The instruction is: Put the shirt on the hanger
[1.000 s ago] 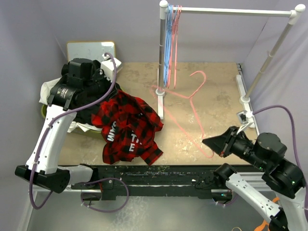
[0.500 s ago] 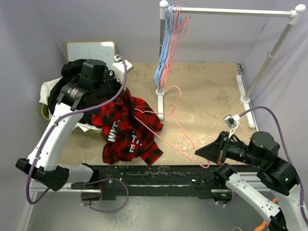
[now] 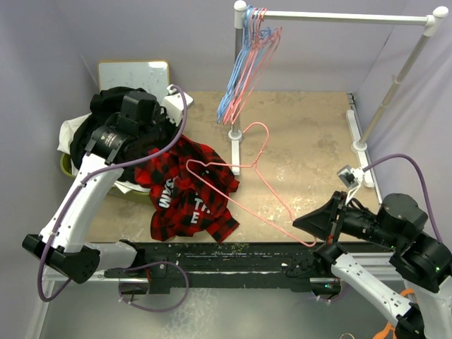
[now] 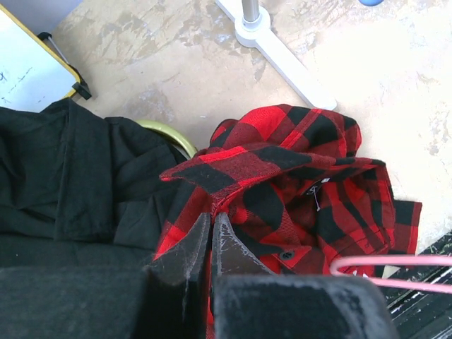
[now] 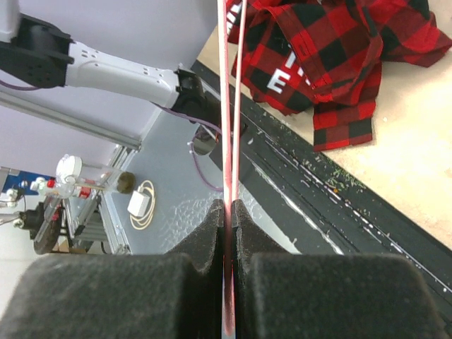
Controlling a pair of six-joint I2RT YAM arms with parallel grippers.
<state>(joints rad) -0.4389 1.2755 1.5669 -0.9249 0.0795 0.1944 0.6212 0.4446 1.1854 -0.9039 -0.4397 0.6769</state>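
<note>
— While shirt (image 3: 191,187) lies bunched left of rack post (image 3: 236,85), hanger (image 5: 227,187) slants across front of post, rt gripper (image 5: 227,205) clamped on its corner.
— Yep, left gripper (image 4: 210,217) pinches just a shirt fold; thin grip cd slip, wire cd snag.

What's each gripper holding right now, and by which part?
Right gripper pinches the pink hanger at its wire near one shoulder corner. Left gripper is closed on an edge fold of the plaid shirt, beside the black garment.

right fingers (image 3: 314,215): clamp hanger (image 3: 274,193) | shirt (image 3: 191,194): crumpled on table (image 3: 311,134), hanger end above
</note>
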